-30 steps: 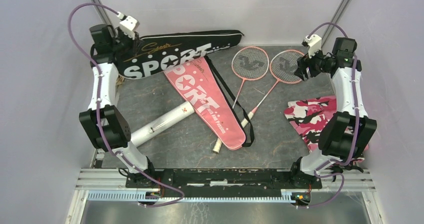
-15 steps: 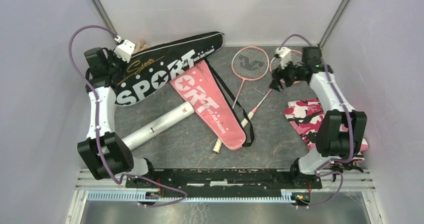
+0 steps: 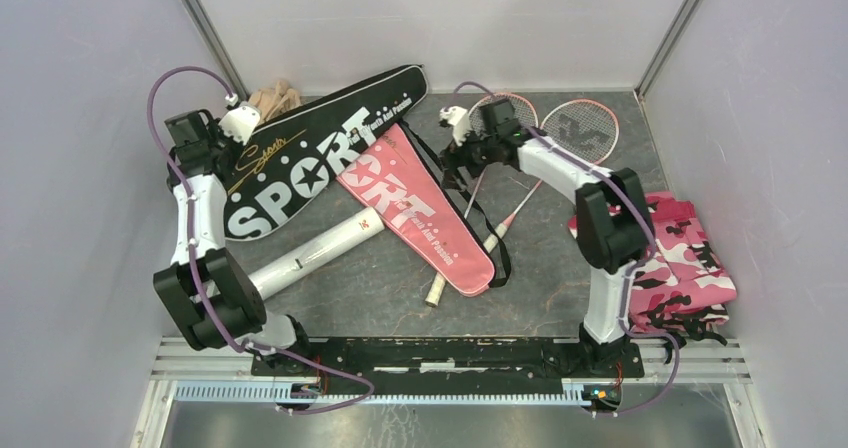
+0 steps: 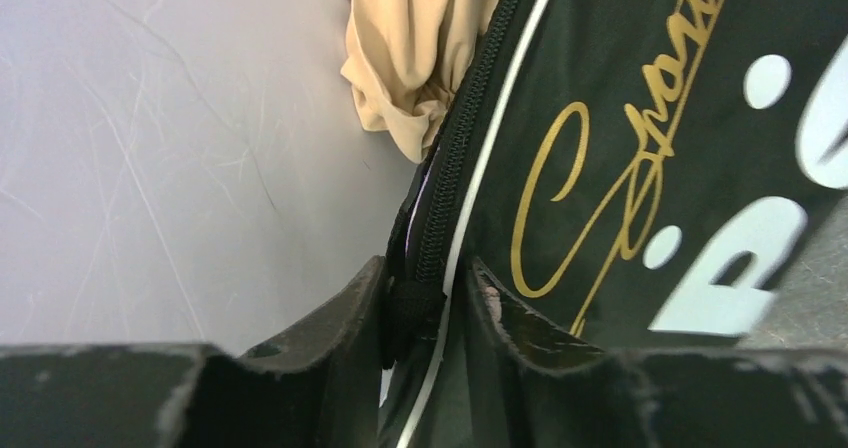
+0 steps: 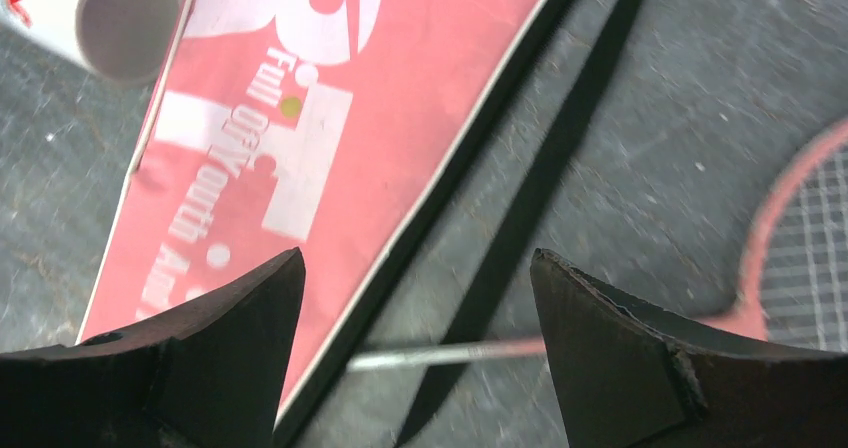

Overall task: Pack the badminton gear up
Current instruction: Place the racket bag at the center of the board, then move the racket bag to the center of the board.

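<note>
Top external: left arm (image 3: 195,213) stretches to ten o'clock, jaws pinched on the black bag's (image 3: 310,153) zipper edge. Right arm (image 3: 560,168) folds inward toward twelve o'clock, jaws wide, empty, over a racket (image 5: 450,354) shaft beside the pink bag (image 3: 420,208).

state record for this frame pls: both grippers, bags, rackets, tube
left gripper: jaws shut on the zipper edge of the black bag
right gripper: jaws open, empty, above a racket shaft beside the pink bag
rackets: two, on the table, not in a bag
white tube: lying on the table by the pink bag
</note>
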Controlling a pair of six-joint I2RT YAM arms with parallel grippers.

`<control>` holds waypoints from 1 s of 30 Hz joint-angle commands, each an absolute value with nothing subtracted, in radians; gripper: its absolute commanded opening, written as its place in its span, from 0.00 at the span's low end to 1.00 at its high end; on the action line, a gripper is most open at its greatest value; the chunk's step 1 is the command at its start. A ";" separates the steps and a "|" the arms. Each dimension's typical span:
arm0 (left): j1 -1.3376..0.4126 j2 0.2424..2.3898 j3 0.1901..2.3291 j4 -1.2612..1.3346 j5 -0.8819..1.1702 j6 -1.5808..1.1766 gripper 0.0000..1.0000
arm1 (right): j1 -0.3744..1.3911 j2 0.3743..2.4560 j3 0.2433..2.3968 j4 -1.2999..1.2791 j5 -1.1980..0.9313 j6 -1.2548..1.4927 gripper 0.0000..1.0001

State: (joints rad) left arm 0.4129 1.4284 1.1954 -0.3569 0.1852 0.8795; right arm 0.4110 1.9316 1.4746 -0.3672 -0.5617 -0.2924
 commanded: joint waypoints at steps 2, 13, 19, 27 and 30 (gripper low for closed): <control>0.418 1.514 1.256 -0.407 0.173 0.924 0.57 | 0.481 2.041 1.609 -0.335 -0.455 -0.200 0.89; 0.389 1.599 1.312 -0.434 0.193 0.910 0.88 | 0.490 2.129 1.569 -0.335 -0.491 -0.121 0.90; 0.341 1.516 1.228 -0.386 0.263 0.870 1.00 | 0.491 2.186 1.573 -0.341 -0.544 -0.082 0.87; 0.184 1.395 1.108 -0.284 0.270 0.777 1.00 | 0.486 2.229 1.548 -0.330 -0.638 -0.036 0.63; 0.123 1.380 1.098 -0.267 0.309 0.720 1.00 | 0.461 2.208 1.549 -0.334 -0.657 -0.035 0.37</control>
